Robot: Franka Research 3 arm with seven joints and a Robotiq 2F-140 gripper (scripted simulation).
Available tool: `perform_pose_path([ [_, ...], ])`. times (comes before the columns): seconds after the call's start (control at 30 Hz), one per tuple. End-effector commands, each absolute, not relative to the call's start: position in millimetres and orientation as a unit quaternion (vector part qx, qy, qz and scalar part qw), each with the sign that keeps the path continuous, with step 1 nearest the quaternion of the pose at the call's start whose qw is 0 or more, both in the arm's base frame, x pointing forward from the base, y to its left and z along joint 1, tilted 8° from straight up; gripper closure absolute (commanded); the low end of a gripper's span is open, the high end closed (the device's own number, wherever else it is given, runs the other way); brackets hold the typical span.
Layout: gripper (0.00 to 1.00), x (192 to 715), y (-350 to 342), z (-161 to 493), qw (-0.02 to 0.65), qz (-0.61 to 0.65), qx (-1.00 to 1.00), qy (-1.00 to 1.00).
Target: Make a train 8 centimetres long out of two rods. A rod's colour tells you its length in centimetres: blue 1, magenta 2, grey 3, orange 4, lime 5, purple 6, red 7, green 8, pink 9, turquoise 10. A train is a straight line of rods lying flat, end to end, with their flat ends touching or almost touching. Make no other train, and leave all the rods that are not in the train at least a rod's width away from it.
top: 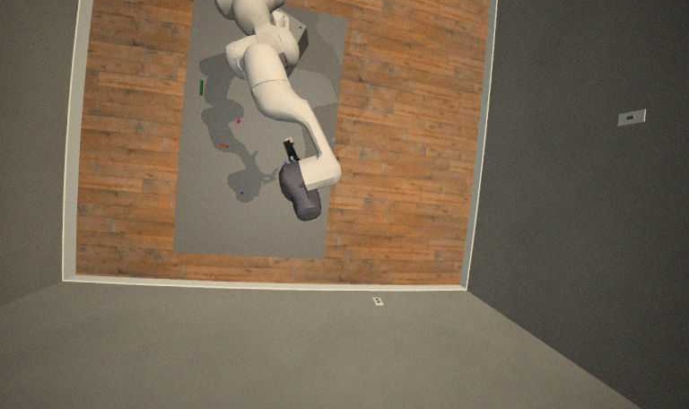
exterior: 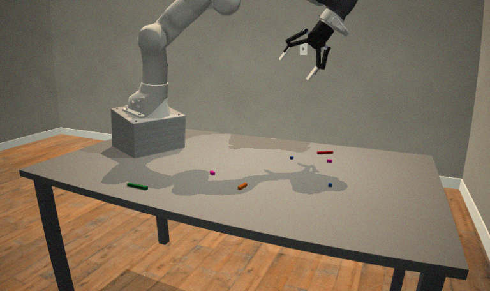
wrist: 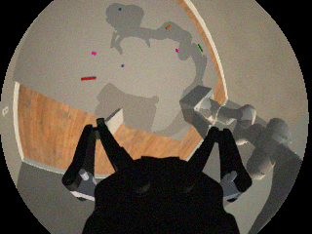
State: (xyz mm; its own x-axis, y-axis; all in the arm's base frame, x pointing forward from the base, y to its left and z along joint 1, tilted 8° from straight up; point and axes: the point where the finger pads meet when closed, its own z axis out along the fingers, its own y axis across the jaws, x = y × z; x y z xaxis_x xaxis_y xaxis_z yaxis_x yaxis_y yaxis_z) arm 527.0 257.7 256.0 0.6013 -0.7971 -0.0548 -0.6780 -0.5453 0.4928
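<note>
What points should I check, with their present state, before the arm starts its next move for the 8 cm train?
1. Hand open and holding nothing: ok.
2. Hand high above the table, free to descend: ok.
3. A pair summing to 8 exists: red rod plus a blue rod: ok.
4. These two already touching end to end: not ok, they lie apart.
5. Magenta rod far enough from the red rod: cannot tell.
6. Green rod and orange rod far away: ok.

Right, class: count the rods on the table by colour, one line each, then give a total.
Green: 1
Orange: 1
Red: 1
Magenta: 2
Blue: 2
Total: 7 rods
</note>
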Motion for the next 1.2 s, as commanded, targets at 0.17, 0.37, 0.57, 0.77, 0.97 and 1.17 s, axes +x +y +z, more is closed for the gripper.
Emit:
perform_pose_path([
  [0.17, 0.0, 527.0, 257.7, 256.1, 0.216, -0.137, 0.868, -0.425],
  [0.37, 0.0, 527.0, 257.7, 256.1, 0.216, -0.137, 0.868, -0.425],
  [0.57, 0.0, 527.0, 257.7, 256.1, 0.216, -0.137, 0.868, -0.425],
  [0.77, 0.0, 538.2, 247.1, 244.0, 0.206, -0.138, 0.856, -0.453],
  [0.97, 0.0, 567.5, 211.2, 209.4, 0.175, -0.141, 0.813, -0.537],
  [1.17, 0.0, 584.2, 183.3, 187.2, 0.153, -0.144, 0.776, -0.594],
])
